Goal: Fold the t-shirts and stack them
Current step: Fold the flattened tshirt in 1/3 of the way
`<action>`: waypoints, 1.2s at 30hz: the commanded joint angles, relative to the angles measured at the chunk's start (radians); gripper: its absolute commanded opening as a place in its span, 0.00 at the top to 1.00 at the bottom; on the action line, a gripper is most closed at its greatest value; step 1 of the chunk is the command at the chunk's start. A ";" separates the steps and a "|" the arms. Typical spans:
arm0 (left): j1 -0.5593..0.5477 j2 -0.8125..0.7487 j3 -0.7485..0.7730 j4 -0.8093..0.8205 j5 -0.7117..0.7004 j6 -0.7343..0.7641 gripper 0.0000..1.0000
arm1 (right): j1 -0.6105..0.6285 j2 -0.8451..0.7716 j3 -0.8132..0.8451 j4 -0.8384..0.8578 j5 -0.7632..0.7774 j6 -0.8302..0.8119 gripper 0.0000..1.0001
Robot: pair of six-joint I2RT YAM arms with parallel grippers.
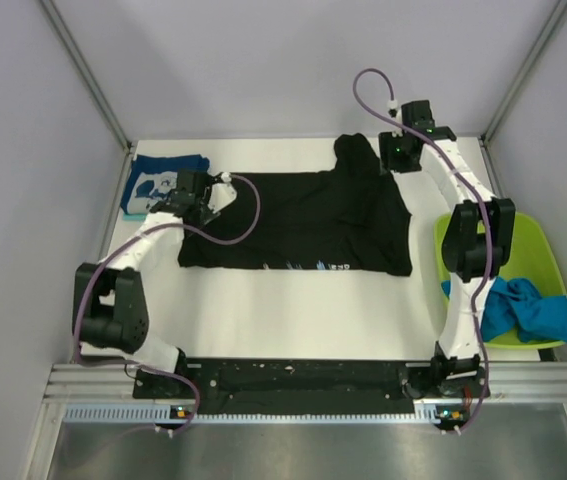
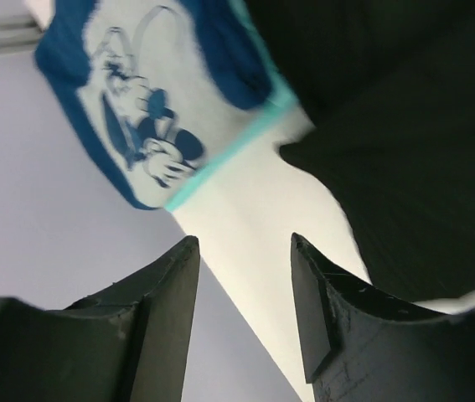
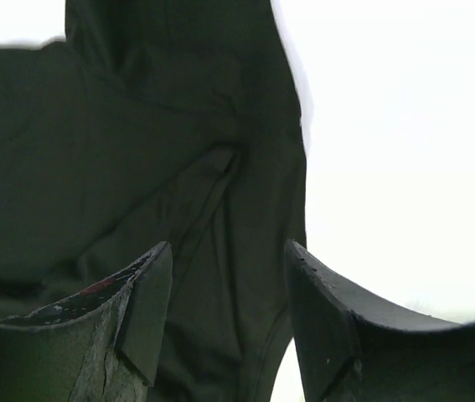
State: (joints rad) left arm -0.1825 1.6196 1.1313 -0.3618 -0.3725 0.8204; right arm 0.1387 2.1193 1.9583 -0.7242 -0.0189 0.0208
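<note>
The left gripper [image 2: 244,243] has its jaws spread, with nothing between them. In the left wrist view its 2 dark fingers [image 2: 162,293] rise from the bottom edge, and the gap between them shows a strip of white table [image 1: 293,320] and, to its left, the grey wall beyond the table's edge. The edge of the black t-shirt [image 1: 313,220] fills the right side of that view, close beside the right-hand finger; I cannot tell whether they touch. The navy t-shirt [image 2: 153,92], with its white cartoon print and a light teal edge, lies in the upper left of that view, apart from the fingers.

The right gripper [image 3: 229,251] also has its jaws parted and clamps nothing. In the right wrist view it sits over creased black cloth, which covers the left and centre of the frame, with bare table to the right.

In the top view the left gripper sits at the black shirt's left edge, left of centre. The right gripper is in the upper right, just beside a bunched, raised part of the shirt. The black shirt is spread across the middle of the table, with small pale print along its lower edge. The navy shirt lies folded in the upper left corner of the table. At the right edge stands a lime-green tub [image 1: 538,250] holding crumpled bright blue t-shirts [image 1: 523,310].
</note>
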 commanded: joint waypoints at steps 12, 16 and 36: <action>-0.006 -0.210 -0.389 -0.013 0.327 0.260 0.43 | -0.004 -0.639 -0.798 -0.067 0.014 0.206 0.49; -0.006 -0.138 -0.410 0.104 0.233 0.253 0.45 | -0.002 -0.660 -0.900 -0.058 0.045 0.223 0.49; 0.024 -0.299 -0.536 0.057 0.135 0.332 1.00 | -0.014 -0.676 -1.113 0.168 0.051 0.300 1.00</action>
State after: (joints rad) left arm -0.1825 1.4128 0.6235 -0.2626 -0.2039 1.1046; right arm 0.1364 1.5494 0.8673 -0.5617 0.0093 0.2771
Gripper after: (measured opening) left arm 0.012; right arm 0.011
